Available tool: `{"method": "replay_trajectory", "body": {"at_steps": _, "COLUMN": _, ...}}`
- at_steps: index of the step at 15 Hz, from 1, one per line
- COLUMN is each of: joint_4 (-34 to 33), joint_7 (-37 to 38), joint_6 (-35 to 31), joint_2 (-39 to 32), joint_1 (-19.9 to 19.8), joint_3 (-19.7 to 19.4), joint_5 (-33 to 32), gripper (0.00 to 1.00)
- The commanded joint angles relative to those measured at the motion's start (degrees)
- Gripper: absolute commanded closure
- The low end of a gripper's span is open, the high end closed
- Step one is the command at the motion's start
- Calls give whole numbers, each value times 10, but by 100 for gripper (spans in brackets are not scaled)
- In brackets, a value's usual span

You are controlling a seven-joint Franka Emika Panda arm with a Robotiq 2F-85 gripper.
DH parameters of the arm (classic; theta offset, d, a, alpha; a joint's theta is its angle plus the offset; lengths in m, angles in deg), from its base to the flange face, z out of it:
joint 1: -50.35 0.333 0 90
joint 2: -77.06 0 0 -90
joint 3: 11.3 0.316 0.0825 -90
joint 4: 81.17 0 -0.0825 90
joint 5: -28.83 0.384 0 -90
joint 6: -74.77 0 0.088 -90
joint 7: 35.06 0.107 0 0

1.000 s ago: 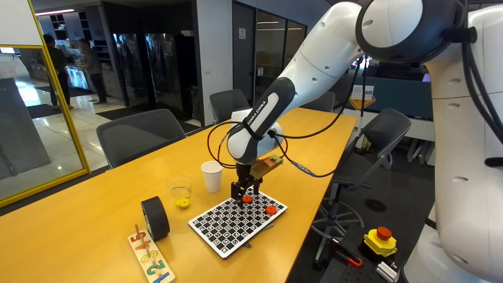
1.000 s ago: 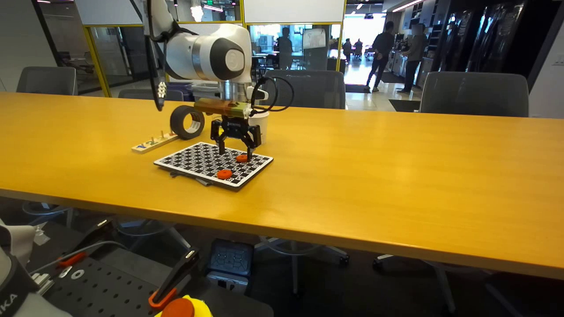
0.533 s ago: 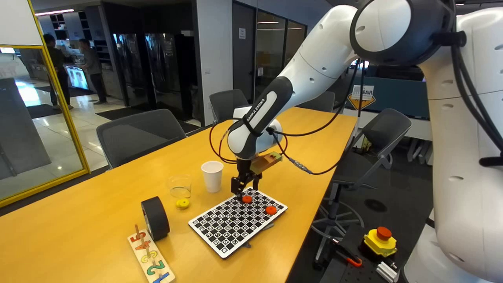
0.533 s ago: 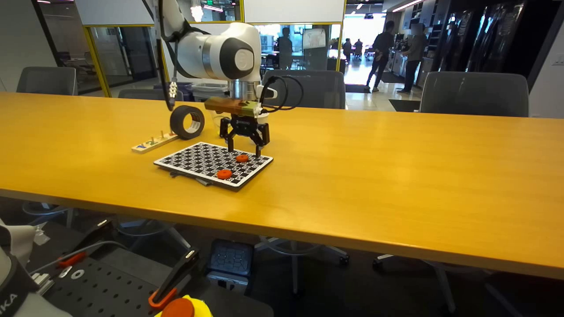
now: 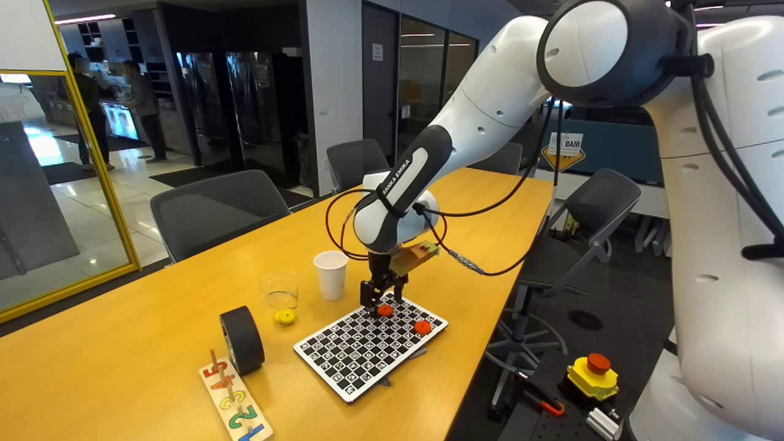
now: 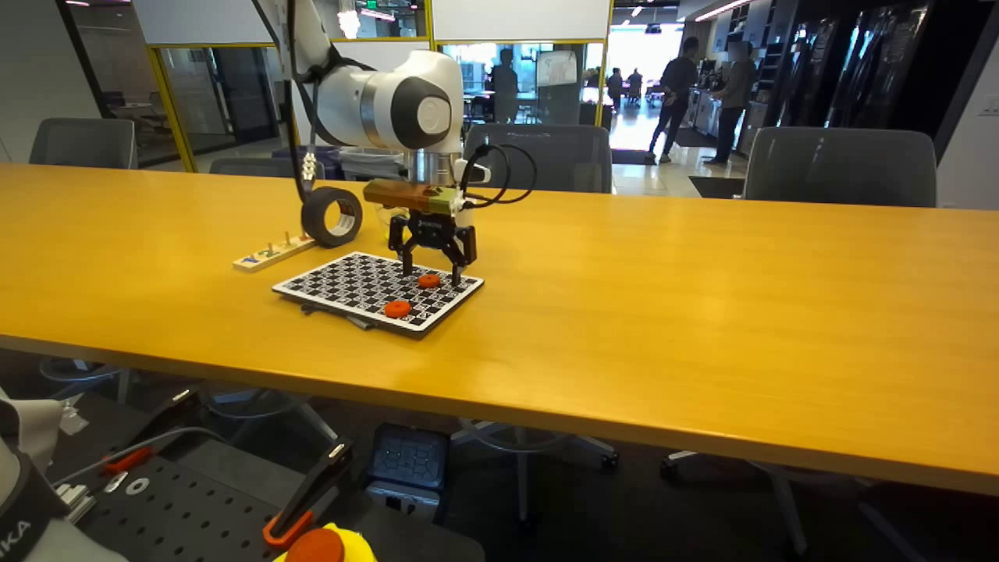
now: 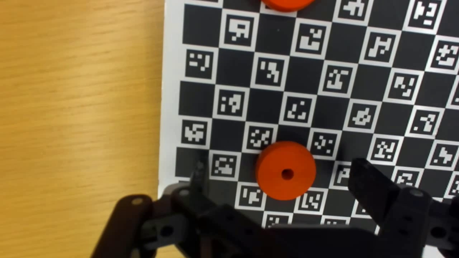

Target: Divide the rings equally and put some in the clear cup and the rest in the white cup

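Note:
Two orange rings lie on a checkered board. My gripper is open, pointing down, with a finger on each side of one orange ring and a gap on both sides. The other orange ring lies nearer the board's corner, and its edge shows at the top of the wrist view. Beyond the board stands the white cup, upright. Beside it is the low clear cup. A yellow ring shows at the clear cup's foot; whether inside or in front, I cannot tell.
A thick black roll stands on its edge past the board's far end. Close to it lies a wooden number board with pegs. In an exterior view the gripper covers most of the white cup. The board rests slightly raised on the table.
The gripper has shifted right in an exterior view, rising slightly and then lowering again, so its fingers now straddle the orange ring. The rings and cups have not moved.

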Motion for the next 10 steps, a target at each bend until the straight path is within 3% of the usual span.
{"method": "replay_trajectory", "body": {"at_steps": 1, "joint_4": -11, "joint_7": -19, "joint_6": -7, "joint_2": -6, "joint_1": -6, "joint_3": 5, "joint_5": 19, "gripper": 28}}
{"method": "replay_trajectory", "body": {"at_steps": 8, "joint_4": -9, "joint_7": -17, "joint_6": -13, "joint_2": 3, "joint_1": -6, "joint_3": 4, "joint_5": 16, "gripper": 80}}
{"method": "replay_trajectory", "body": {"at_steps": 10, "joint_4": -7, "joint_7": -15, "joint_6": -13, "joint_2": 9, "joint_1": -4, "joint_3": 3, "joint_5": 14, "gripper": 78}}
